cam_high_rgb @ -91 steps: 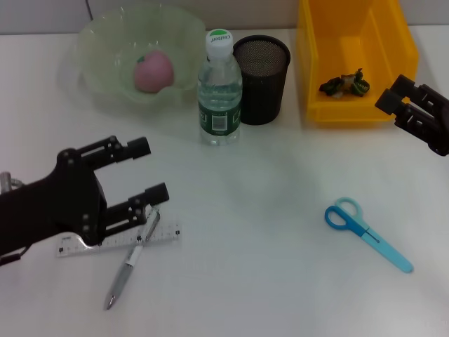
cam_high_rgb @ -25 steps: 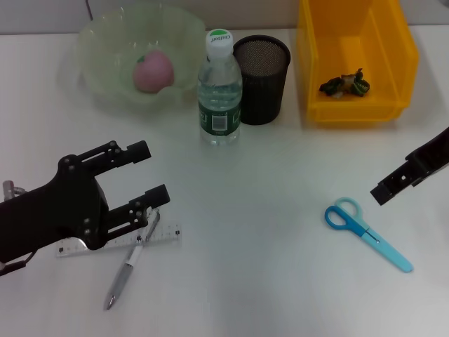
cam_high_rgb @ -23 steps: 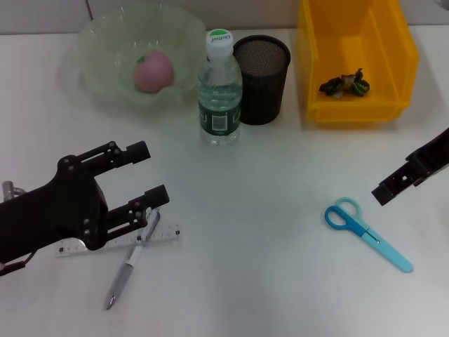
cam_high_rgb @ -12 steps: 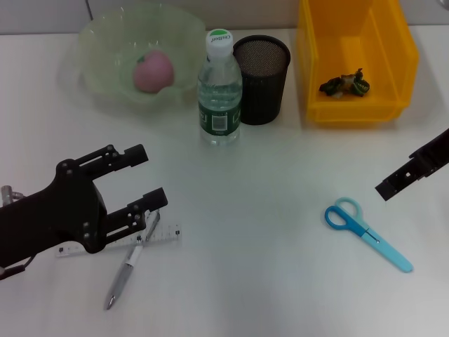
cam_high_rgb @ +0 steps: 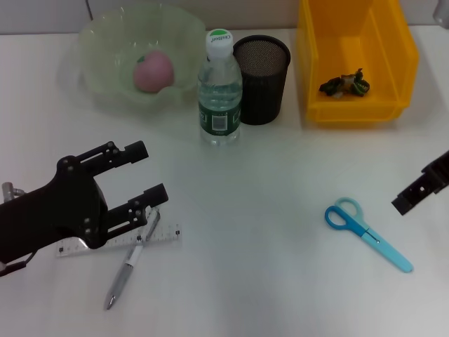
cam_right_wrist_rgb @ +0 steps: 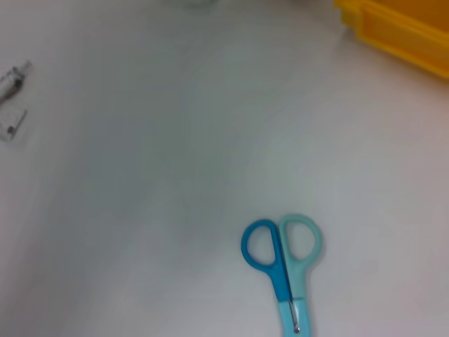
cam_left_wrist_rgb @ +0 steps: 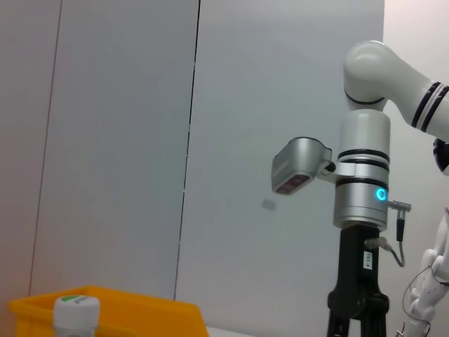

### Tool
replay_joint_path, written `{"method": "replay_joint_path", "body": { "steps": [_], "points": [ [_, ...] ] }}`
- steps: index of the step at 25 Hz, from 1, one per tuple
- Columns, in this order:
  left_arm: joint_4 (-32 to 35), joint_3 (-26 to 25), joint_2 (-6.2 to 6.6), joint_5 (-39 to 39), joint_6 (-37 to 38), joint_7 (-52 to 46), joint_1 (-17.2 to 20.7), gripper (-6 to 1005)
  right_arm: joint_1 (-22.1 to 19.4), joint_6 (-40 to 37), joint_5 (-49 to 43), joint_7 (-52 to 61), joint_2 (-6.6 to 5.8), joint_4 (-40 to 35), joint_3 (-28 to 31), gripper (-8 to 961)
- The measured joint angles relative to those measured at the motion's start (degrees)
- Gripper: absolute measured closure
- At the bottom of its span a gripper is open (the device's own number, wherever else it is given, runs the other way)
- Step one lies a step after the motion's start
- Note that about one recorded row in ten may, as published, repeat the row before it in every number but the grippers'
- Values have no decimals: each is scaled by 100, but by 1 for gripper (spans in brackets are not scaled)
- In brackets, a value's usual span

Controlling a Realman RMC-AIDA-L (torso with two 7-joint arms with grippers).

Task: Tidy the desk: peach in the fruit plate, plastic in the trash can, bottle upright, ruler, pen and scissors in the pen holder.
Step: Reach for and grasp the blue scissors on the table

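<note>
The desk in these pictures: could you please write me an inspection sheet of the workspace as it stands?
Surface: white desk, flat.
Job's things: peach in the fruit plate; bottle upright beside the pen holder; crumpled plastic in the trash can; ruler, pen and scissors lying on the desk.
Clutter: nothing seen.
Grippers: left gripper open, over the ruler and pen, empty; right gripper at the desk's right edge, beyond the scissors.
Cables: a thin one on the robot's arm.
Surroundings: grey wall panels.
</note>
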Motion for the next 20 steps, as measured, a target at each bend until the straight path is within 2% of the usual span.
{"method": "replay_joint_path", "body": {
  "steps": [9, 20],
  "points": [
    [0, -1, 9, 1, -128, -2, -51, 332, -40, -44, -117, 2, 6, 168, -64, 170],
    [0, -1, 7, 1, -290, -2, -111, 331, -138, 93, -321, 40, 37, 253, -502, 170]
  ]
}}
